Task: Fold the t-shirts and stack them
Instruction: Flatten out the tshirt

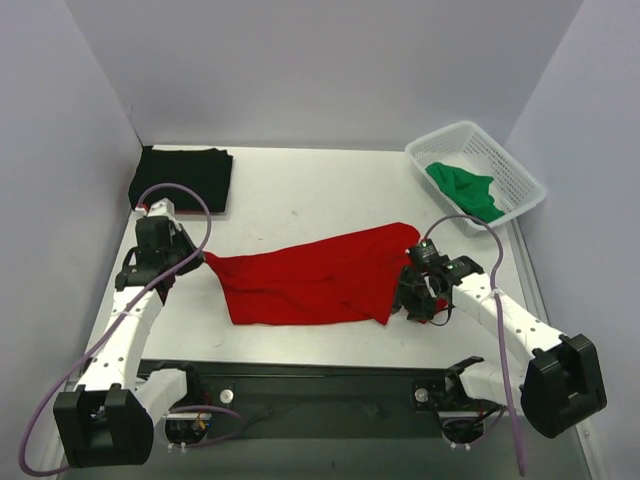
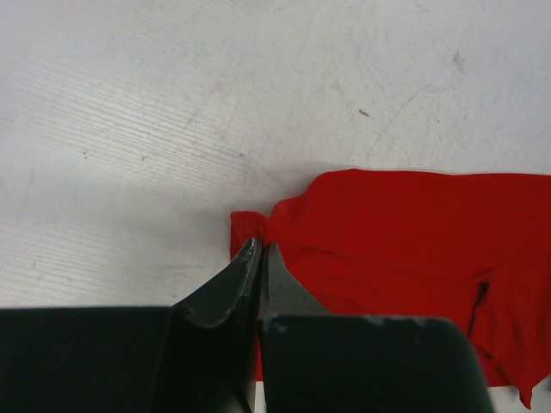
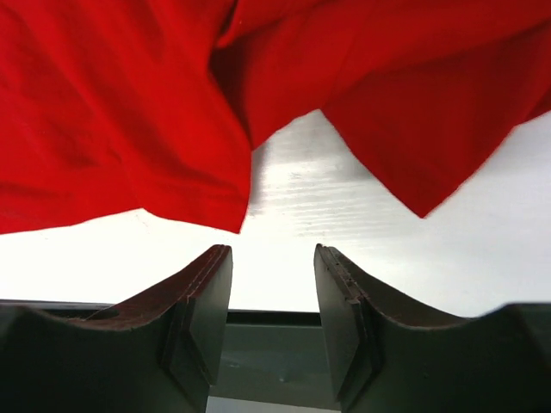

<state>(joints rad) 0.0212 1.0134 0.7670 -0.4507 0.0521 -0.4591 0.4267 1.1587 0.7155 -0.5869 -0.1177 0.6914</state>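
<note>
- Red t-shirt (image 1: 310, 275) mid-frame, left corner clamped in left gripper (image 2: 261, 249).
- Right gripper (image 3: 274, 254) parted, empty, beside right hem.
- Black t-shirt (image 1: 183, 177) upper left; green t-shirt (image 1: 465, 188) in basket (image 1: 520, 175).

**A plain, evenly lit corner**

A white table (image 1: 300, 190) fills the space, its top scuffed and faintly scratched, with a few small dark specks. A plain back wall (image 1: 320, 70) rises behind it; a left wall (image 1: 50, 150) and a right wall (image 1: 590, 120), both pale lavender-grey, close in the sides. The light is even and soft, shadows faint.
</note>
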